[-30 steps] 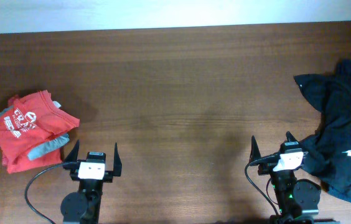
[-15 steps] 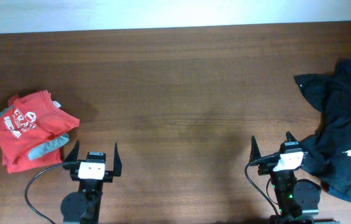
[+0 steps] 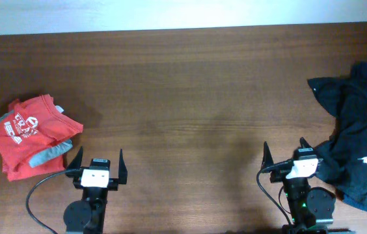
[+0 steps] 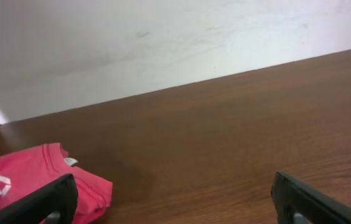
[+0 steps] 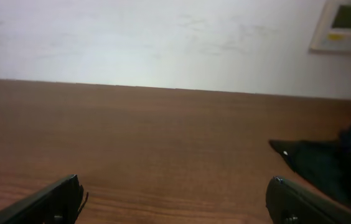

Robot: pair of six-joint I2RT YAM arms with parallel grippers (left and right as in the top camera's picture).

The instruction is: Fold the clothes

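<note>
A brown wooden worktop [image 3: 203, 84] fills the overhead view, and the clothes lie in two places well apart. Against the left edge, nearer the front than the back, sits a folded red cloth tee [image 3: 30, 133] with white print facing up, and a strip of grey cloth [image 3: 52, 155] shows from under its front side. Against the right edge, a crumpled blackish dark-teal cloth shirt [image 3: 356, 146] is spread loosely, reaching from mid-depth toward the front right corner, a tiny white logo [image 3: 364, 158] showing on it; whether this dark heap is one garment or more cannot be told. The left gripper [image 3: 99, 158] stands near the front edge, left of centre, just beside the red tee's front corner but not touching it. Its two black fingers [image 3: 76, 158] are spread wide with nothing between them. In the left wrist view the tee [image 4: 26, 180] lies at the lower left, behind the left finger [image 4: 42, 205], below a white wall [image 4: 163, 37]. The right gripper [image 3: 284, 153] stands near the front edge toward the right corner, its jaws likewise wide apart and empty, with the shirt's edge just beside its right finger [image 3: 304, 144]. In the right wrist view the shirt [image 5: 325, 163] lies at the right, beyond the finger [image 5: 300, 202], and a pale rectangular wall panel [image 5: 348, 22] hangs above it.
</note>
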